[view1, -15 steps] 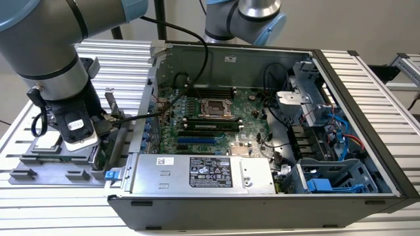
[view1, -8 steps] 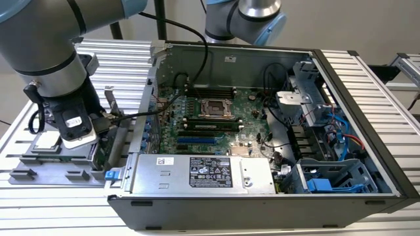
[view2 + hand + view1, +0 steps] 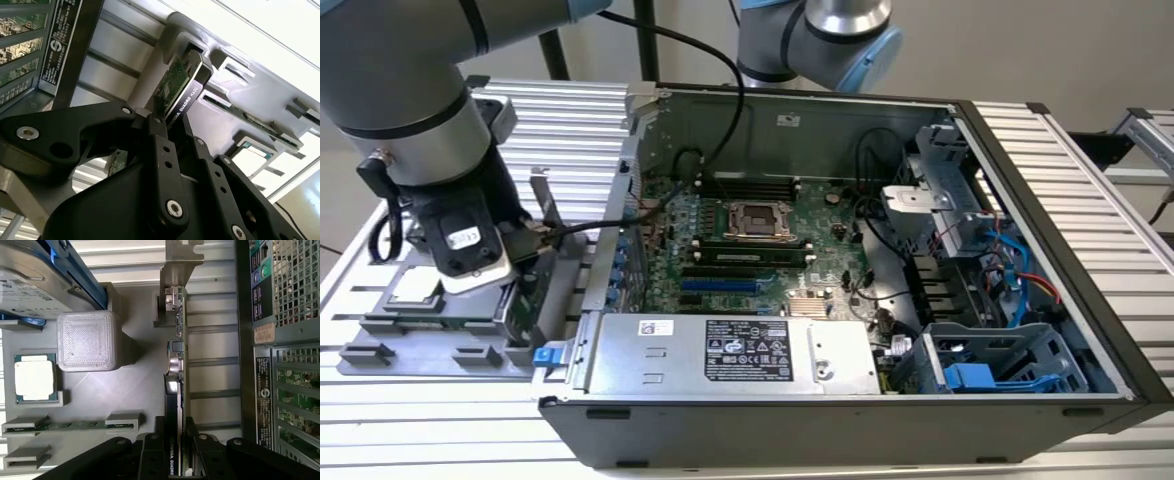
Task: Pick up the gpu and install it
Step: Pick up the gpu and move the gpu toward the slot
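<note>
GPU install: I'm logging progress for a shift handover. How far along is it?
Done: nothing installed yet; the motherboard holds no card. In hand: the gripper is shut on the gpu, which stands in the grey holder outside the case. Left: the lift and the install.

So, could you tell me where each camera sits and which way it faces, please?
Exterior view: off the arm, above the open computer case, looking down into it; the arm shows at the exterior view's left.
First wrist view: on the wrist, looking along the gripper at the gpu standing in the gray tray.
Second wrist view: on the wrist, slanted along the gripper toward the gpu's cooler edge.
Both wrist views share the gripper shut on the gpu.
</note>
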Robot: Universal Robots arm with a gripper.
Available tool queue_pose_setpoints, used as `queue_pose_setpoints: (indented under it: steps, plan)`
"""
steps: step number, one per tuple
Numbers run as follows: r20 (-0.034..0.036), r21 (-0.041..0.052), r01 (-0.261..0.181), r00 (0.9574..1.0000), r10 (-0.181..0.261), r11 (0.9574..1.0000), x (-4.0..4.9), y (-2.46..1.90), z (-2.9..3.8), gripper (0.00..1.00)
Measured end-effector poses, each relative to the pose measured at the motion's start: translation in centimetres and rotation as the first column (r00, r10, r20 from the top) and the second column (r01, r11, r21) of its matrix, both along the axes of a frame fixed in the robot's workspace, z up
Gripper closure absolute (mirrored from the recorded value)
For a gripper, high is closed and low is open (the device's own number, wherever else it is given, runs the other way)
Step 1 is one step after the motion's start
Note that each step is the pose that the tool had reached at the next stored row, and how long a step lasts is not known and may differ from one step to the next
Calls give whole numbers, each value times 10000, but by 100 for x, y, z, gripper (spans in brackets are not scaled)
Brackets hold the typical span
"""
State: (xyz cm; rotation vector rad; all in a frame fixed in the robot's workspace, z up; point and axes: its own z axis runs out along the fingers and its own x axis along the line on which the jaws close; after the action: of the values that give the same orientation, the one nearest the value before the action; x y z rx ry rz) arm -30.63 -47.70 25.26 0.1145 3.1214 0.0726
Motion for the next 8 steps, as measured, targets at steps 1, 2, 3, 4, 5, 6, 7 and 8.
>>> queue_pose_setpoints:
  steps: [1, 2, 3, 4, 5, 6, 7, 8]
  plan:
    - [1, 1, 1, 10000, -1, 10000, 0, 0, 9, 100]
    - [0, 1, 0, 10000, 0, 10000, 0, 0, 17, 100]
    - [0, 0, 0, 10000, 0, 10000, 0, 0, 26, 100]
    - [1, 1, 0, 10000, 0, 10000, 0, 0, 35, 100]
    - [1, 1, 0, 10000, 0, 10000, 0, 0, 43, 100]
    - [1, 1, -1, 10000, 1, 10000, 0, 0, 52, 100]
    - [1, 1, -1, 10000, 1, 10000, 1, 0, 62, 100]
    - [1, 1, -1, 10000, 1, 10000, 1, 0, 75, 100]
